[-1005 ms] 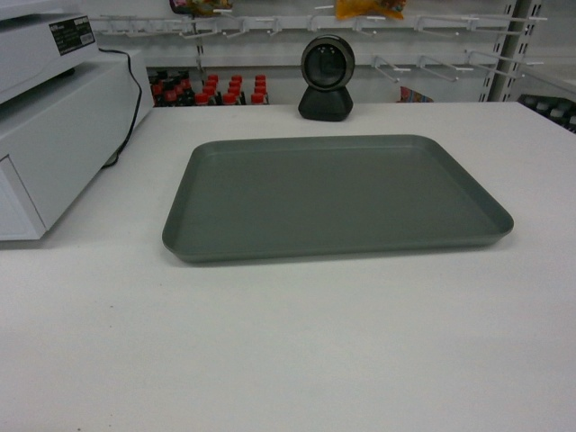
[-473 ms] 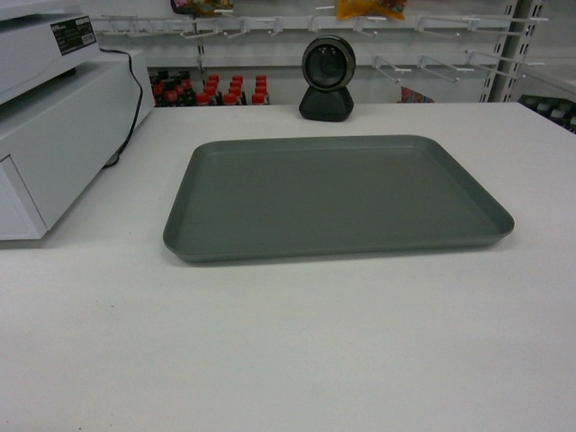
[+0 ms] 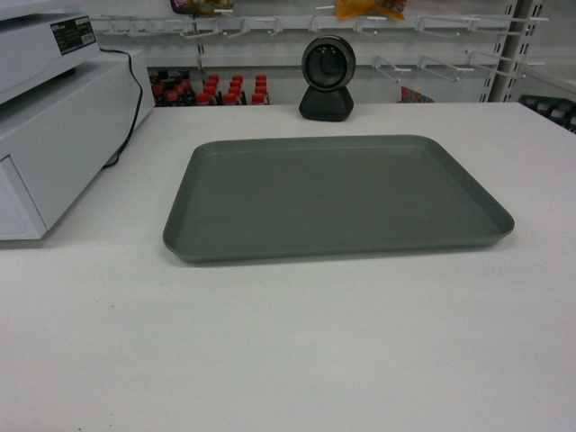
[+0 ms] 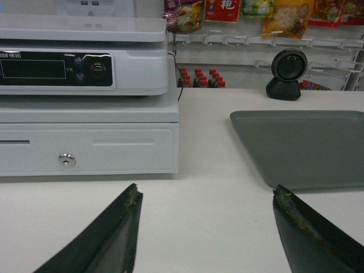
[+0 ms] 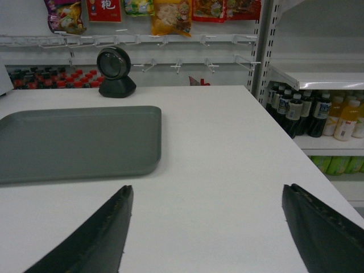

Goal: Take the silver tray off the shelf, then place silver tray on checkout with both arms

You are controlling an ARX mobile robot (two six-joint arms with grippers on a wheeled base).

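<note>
White tabletop (image 3: 297, 360) of the checkout, shop pegboard and bottle racks behind; nothing is moving.

Silver tray (image 3: 333, 198) lies flat on the tabletop, rim up, all four corners down, nothing in it. Long axis runs across the counter, left to right from the robot's side; one long edge faces the robot, the other faces the black scanner (image 3: 327, 79), which stands just beyond it and apart from it. Looks slightly skewed, the right end wider in the head view, though that may be perspective.

Left tool (image 4: 207, 227): fingers spread wide, nothing between them, hanging over bare tabletop. The tray's near-left corner sits ahead of it and to its right, just past the right fingertip, apart. Cash register (image 4: 85, 108) ahead and to its left.

Right tool (image 5: 207, 227): also spread and holding nothing. The tray's near-right corner lies ahead and to its left, clear of the left fingertip. Shelves of bottles (image 5: 318, 116) off to its right, past the counter edge.

Judgement: each tool sits outboard of its own tray end, which fits a two-armed carry let go at the short sides. The tray rests well inside the counter edges, so the placing appears done.
</note>
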